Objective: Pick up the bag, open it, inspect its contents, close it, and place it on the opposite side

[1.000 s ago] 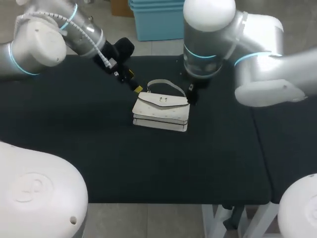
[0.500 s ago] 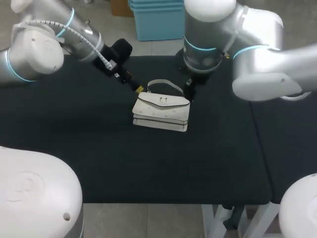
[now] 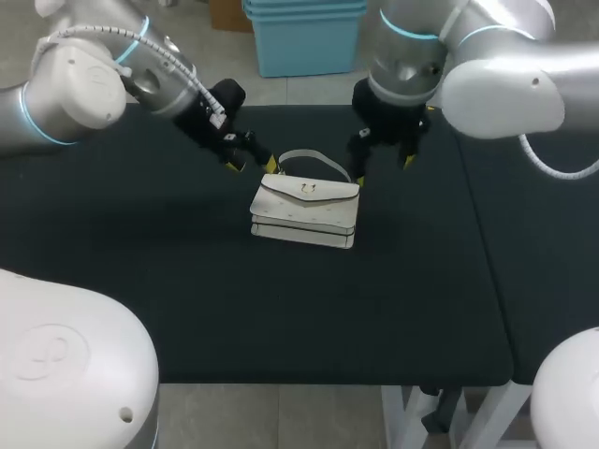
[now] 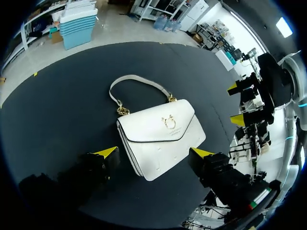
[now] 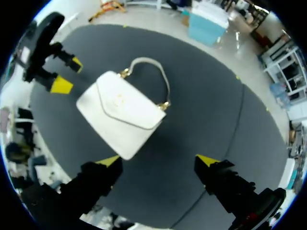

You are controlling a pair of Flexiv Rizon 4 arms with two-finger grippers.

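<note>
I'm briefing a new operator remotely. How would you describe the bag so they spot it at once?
On the black table, look toward the far side, between the left gripper and right gripper. The bag lies flat there: a white flap handbag with a curved handle and gold clasp, unlike the dark, yellow-tipped grippers beside it.

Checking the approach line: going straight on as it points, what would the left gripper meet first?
Most likely the white flap handbag with gold clasp, lying on the black table directly ahead of the left gripper and its open fingers, though depth is unclear.
</note>
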